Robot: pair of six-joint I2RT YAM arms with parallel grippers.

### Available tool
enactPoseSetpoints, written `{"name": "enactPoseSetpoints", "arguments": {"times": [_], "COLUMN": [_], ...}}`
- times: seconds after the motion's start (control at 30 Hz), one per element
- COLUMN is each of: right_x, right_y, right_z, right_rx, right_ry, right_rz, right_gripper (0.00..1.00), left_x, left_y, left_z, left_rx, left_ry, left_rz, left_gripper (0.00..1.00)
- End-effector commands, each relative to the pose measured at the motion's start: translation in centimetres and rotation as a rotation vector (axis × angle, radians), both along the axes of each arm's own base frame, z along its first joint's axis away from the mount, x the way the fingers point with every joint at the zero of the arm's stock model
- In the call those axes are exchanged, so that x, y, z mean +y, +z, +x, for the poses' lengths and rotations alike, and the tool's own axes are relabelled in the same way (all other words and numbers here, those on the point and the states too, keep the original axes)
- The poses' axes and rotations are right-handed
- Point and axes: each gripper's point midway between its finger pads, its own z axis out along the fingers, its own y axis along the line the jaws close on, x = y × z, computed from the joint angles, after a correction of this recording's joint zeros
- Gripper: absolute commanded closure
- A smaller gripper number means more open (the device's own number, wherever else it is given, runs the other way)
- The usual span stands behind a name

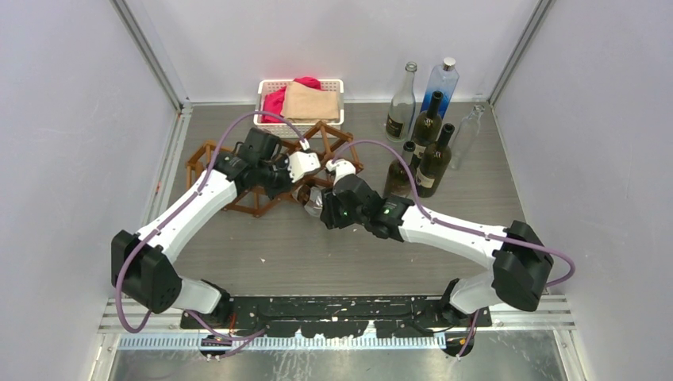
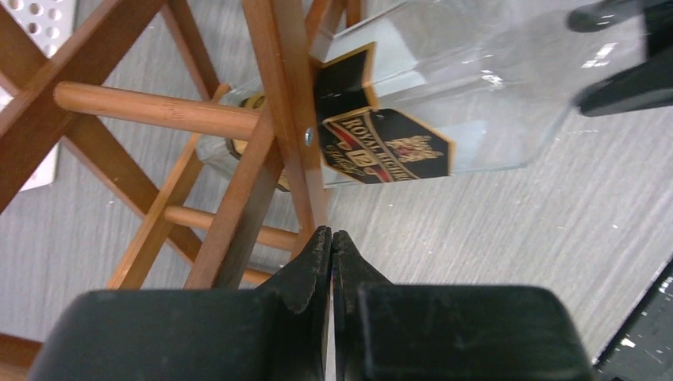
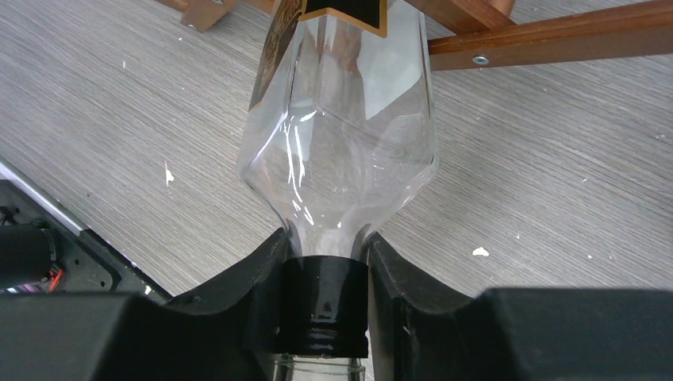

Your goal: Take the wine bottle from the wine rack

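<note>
The brown wooden wine rack (image 1: 208, 159) lies on the table left of centre. A clear glass wine bottle (image 3: 341, 135) with a black and gold label lies on its side, its base end still inside a rack cell (image 2: 151, 111). It also shows in the left wrist view (image 2: 476, 87). My right gripper (image 3: 325, 266) is shut on the bottle's black-banded neck, at the rack's near right side (image 1: 319, 205). My left gripper (image 2: 332, 238) is shut and empty, its tips beside a rack slat just below the bottle's label (image 1: 287, 184).
A white basket (image 1: 270, 86) of cloths stands behind the rack. Several upright bottles (image 1: 432, 159) stand at the back right. A rack slat (image 3: 555, 44) crosses above the bottle in the right wrist view. Grey walls close in the table on both sides.
</note>
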Motion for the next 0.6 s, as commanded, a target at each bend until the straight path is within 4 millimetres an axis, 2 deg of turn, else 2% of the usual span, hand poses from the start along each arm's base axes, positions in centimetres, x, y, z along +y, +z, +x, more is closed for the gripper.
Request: {"name": "enactPoseSetpoints", "arguments": {"times": [0.0,0.13,0.27,0.43,0.53,0.57], "right_x": [2.2,0.9,-0.2,-1.3,-2.4,-2.8], "right_y": [10.6,10.4,9.1,7.4,7.4,8.0], "right_z": [0.1,-0.6,-1.4,-2.5,-3.3,-3.6], "right_rx": [-0.184,-0.182,-0.181,-0.147,-0.133,-0.132], "right_ry": [0.041,0.014,-0.002,-0.021,-0.034,-0.042], "right_rz": [0.309,0.344,0.378,0.391,0.423,0.45], "right_gripper": [0.99,0.99,0.99,0.99,0.99,0.99], "left_x": [0.0,0.5,1.3,1.4,1.8,1.8], "left_y": [0.9,0.5,0.2,-0.2,-0.6,-0.7], "left_z": [3.4,4.4,5.2,4.7,4.8,4.9], "left_rx": [-0.134,-0.139,-0.141,-0.14,-0.147,-0.145], "left_ry": [0.053,0.081,0.1,0.076,0.082,0.084], "left_rz": [0.007,0.024,0.038,0.035,0.052,0.056], "left_gripper": [0.97,0.98,0.98,0.97,0.94,0.92]}}
